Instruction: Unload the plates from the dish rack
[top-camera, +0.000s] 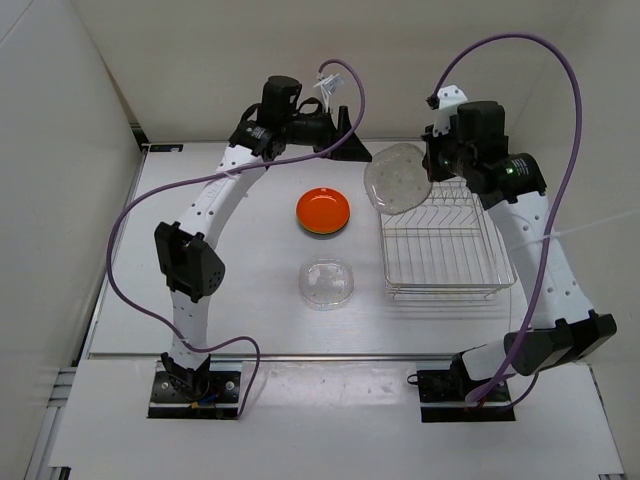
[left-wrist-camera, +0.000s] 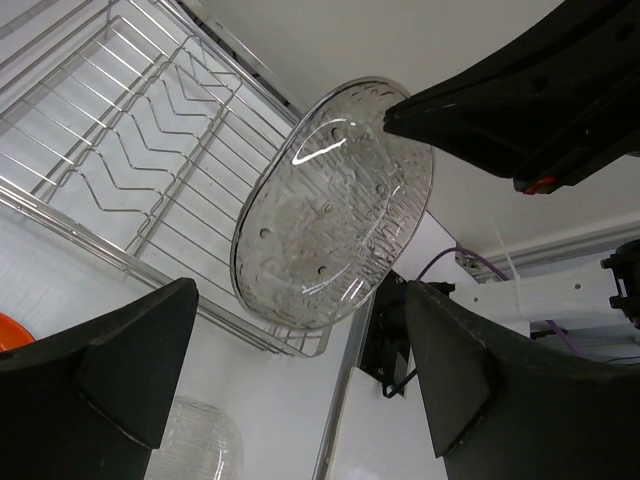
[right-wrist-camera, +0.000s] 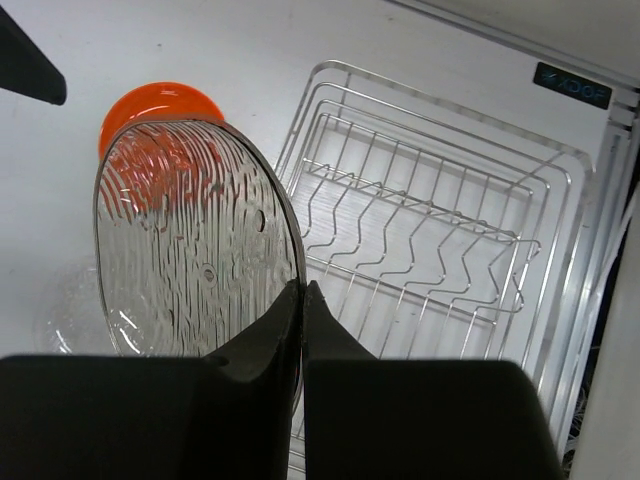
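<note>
between the fingers of the right end effector (right-wrist-camera: 302, 290), clamped on the rim of a clear plate (right-wrist-camera: 190, 240), tilted up on edge. holding that plate off the wires, over the far left corner of the dish rack (top-camera: 445, 291), just to the left of the end effector itself. facing it from the other side with the left end effector (left-wrist-camera: 302, 288), spread wide and grasping nothing, fingers either side of the plate's lower edge but not touching it, as far as can be told. reads as a mid-air handover about to happen.

below and nearer than the left end effector, on the desk (top-camera: 260, 310): an orange plate (top-camera: 323, 211) on top of a yellow-green one and, apart from them, a second clear plate (top-camera: 327, 283), lying flat, all outside the rack. counting those three as done.

beneath the right end effector, seemingly no plate among the bars of the rack, though hard to rule out another clear one against the bright wire. no sight of a black plate in any view.

judging by this: three unloaded, one in the air and not yet set down on the desk, probably nothing more to fetch.
</note>
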